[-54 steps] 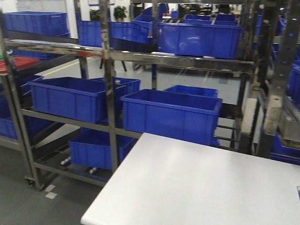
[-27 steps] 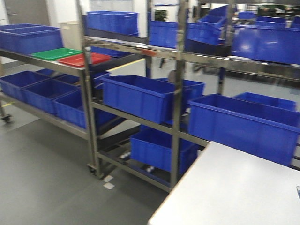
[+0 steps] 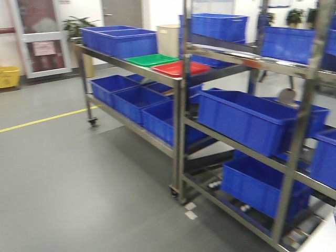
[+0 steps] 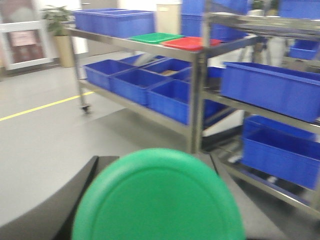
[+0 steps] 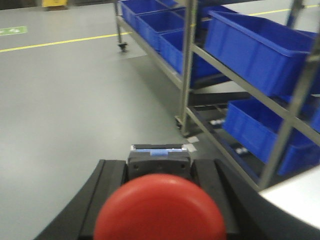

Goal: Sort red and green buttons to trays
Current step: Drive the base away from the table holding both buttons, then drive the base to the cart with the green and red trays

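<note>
The green button (image 4: 157, 200) fills the bottom of the left wrist view, held between the dark fingers of my left gripper (image 4: 155, 161), which is shut on it. In the right wrist view the red button (image 5: 160, 212), its dark base pointing forward, sits in my right gripper (image 5: 159, 165), which is shut on it. Both trays lie side by side on the top shelf of a steel rack: the green tray (image 3: 152, 60) to the left and the red tray (image 3: 181, 68) to its right. The left wrist view also shows the green tray (image 4: 156, 37) and the red tray (image 4: 191, 43).
Steel racks (image 3: 181, 131) hold several deep blue crates (image 3: 247, 118) on all levels. A cream tub (image 3: 168, 32) stands behind the trays. Grey floor with a yellow line (image 3: 42, 121) lies to the left. A white table corner (image 5: 295, 195) shows at right.
The front view has swung left: the white table has almost left the frame, and the rack with the two trays has come from the left edge toward the centre.
</note>
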Controlling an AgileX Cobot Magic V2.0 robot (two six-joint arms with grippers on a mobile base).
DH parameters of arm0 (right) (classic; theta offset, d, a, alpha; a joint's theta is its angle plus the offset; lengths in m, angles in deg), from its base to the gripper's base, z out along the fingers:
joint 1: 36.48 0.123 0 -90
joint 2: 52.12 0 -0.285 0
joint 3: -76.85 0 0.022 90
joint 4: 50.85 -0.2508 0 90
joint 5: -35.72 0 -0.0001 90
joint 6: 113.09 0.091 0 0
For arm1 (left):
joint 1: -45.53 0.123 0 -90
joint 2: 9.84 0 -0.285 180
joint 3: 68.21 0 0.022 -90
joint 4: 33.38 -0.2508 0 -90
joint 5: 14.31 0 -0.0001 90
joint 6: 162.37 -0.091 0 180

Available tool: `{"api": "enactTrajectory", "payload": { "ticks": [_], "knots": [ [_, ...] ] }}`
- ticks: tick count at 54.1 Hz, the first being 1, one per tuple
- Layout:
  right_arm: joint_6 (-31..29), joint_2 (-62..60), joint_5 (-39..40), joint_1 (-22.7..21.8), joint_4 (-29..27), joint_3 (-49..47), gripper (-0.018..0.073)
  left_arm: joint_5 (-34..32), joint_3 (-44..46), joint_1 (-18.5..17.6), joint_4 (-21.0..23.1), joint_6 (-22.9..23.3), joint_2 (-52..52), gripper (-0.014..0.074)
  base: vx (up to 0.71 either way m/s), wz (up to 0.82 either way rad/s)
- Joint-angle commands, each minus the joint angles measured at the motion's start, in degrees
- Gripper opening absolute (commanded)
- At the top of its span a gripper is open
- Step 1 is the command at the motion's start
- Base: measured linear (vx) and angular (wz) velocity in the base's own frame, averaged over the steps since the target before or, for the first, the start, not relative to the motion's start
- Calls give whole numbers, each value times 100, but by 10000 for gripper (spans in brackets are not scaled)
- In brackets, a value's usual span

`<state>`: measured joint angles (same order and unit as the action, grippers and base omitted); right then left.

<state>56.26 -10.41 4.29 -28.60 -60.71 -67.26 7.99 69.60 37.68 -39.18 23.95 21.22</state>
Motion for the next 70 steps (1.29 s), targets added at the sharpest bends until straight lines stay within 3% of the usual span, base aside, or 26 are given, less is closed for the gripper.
{"api": "enactTrajectory", "payload": {
  "ticks": [1, 44, 70],
  "knots": [
    [14, 12, 503, -4, 1, -165, -9, -492, 149, -36, 21, 13, 38, 0, 17, 61],
    [14, 12, 502, -4, 1, -165, -9, -492, 149, -36, 21, 13, 38, 0, 19, 60],
    [14, 12, 502, -4, 2, -165, -9, -492, 149, -36, 21, 13, 38, 0, 25, 34]
  ]
}}
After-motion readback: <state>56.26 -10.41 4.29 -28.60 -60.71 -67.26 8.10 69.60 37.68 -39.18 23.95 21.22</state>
